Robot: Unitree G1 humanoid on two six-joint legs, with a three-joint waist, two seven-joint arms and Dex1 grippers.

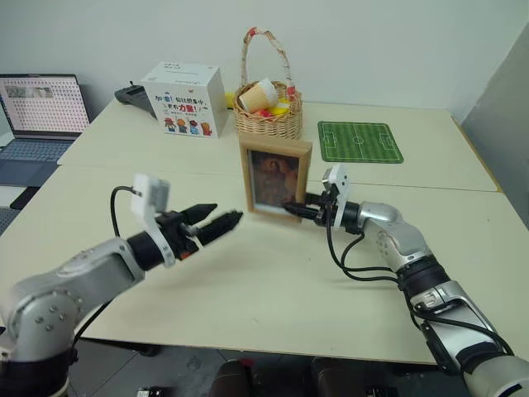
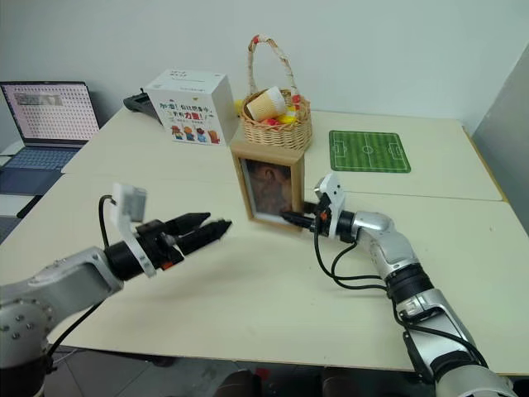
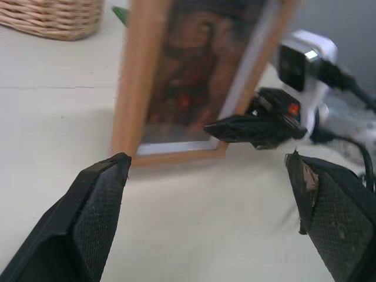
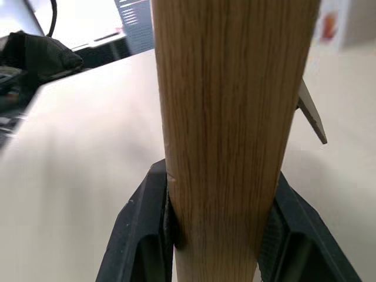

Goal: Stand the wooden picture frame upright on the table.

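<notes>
The wooden picture frame (image 1: 275, 178) is held upright above the table (image 1: 248, 281), its dark portrait facing me. My right gripper (image 1: 296, 208) is shut on the lower part of the frame's right edge. In the right wrist view both fingers (image 4: 147, 229) press the light-wood edge (image 4: 226, 117), and the fold-out stand (image 4: 311, 111) juts out behind it. My left gripper (image 1: 223, 217) is open to the left of the frame, pointing at it with a gap between them. The left wrist view shows the frame (image 3: 194, 76) between the spread fingers (image 3: 100, 200), with the right gripper (image 3: 252, 126) at its corner.
Behind the frame stands a wicker basket (image 1: 267, 107) holding a paper cup. A white printed box (image 1: 183, 99) is to its left and a green football-pitch mat (image 1: 359, 141) to its right. A laptop (image 1: 37, 116) sits at the far left.
</notes>
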